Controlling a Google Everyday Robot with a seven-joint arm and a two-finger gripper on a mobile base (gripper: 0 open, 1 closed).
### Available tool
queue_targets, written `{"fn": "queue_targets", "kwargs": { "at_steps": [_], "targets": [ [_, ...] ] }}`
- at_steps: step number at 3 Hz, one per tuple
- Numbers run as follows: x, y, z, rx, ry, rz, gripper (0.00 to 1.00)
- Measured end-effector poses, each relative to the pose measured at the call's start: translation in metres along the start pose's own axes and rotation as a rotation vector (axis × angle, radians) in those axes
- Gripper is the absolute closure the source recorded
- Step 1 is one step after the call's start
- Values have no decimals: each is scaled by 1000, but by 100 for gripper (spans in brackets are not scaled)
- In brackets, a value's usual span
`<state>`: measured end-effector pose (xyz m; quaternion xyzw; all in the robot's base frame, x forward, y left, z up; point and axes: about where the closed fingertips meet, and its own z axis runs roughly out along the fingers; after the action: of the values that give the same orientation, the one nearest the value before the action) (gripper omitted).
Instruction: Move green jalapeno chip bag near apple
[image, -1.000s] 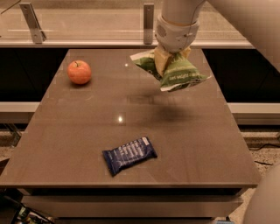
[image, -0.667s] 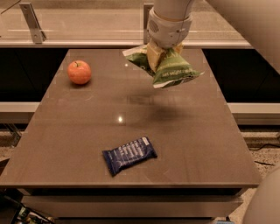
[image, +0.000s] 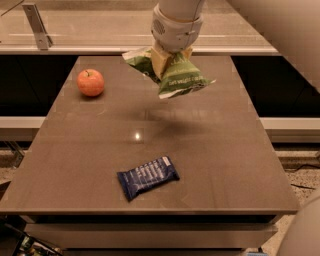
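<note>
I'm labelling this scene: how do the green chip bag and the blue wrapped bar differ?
The green chip bag hangs above the table, held by the gripper over the far side; the blue wrapped bar lies flat near the front edge. The bag is bigger and crumpled, the bar slim. Both are snack wrappers.

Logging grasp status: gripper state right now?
Gripper: shut on the green jalapeno chip bag, held above the table's far half, apart from the apple.

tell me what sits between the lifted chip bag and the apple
Nothing: the camera view shows bare table between the apple and the green jalapeno chip bag, which the gripper holds above the far side.
</note>
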<state>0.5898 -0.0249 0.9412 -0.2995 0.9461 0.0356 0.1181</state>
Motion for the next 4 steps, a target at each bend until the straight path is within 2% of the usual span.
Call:
{"fn": "queue_targets", "kwargs": {
  "at_steps": [2, 3, 4],
  "targets": [
    [-27, 11, 20, -16, -21, -21, 100],
    [-41, 13, 31, -6, -21, -8, 100],
    [-52, 8, 39, -1, -44, 66, 100]
  ]
}}
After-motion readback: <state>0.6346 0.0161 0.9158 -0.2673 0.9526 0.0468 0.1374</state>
